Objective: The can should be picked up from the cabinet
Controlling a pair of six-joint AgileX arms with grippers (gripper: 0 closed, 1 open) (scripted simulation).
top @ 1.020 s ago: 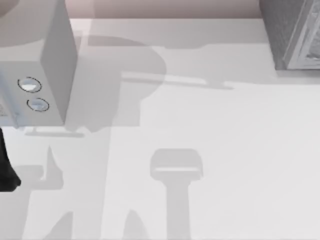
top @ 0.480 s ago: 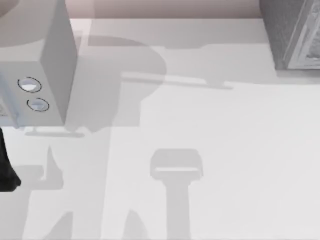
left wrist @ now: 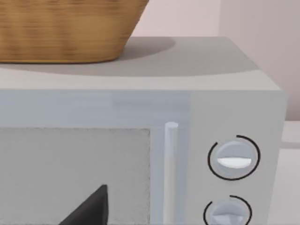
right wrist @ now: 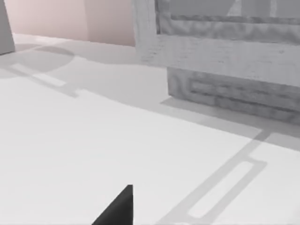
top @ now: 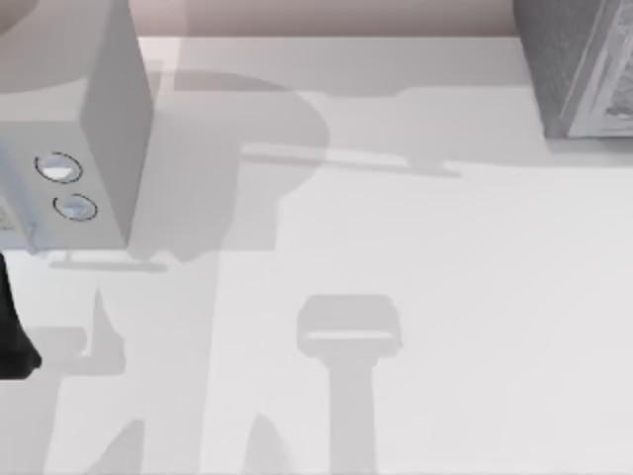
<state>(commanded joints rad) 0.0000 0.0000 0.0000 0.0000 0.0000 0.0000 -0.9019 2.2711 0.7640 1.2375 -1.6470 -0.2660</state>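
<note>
The grey cabinet [top: 584, 69] stands at the table's far right corner. In the right wrist view, the cabinet's [right wrist: 225, 61] panelled front faces my right gripper [right wrist: 117, 208] across bare table; a dark tip of that gripper pokes in at the picture's edge. The can is out of view. A black part of my left arm [top: 10, 336] sits at the table's left edge. My left gripper [left wrist: 89, 208] points at the microwave door from close by.
A grey microwave [top: 79, 148] with two round knobs [top: 59, 168] stands at the far left. Its vertical door handle [left wrist: 171, 173] shows in the left wrist view, and a wicker basket [left wrist: 65, 28] sits on top. White tabletop [top: 415, 297] stretches between microwave and cabinet.
</note>
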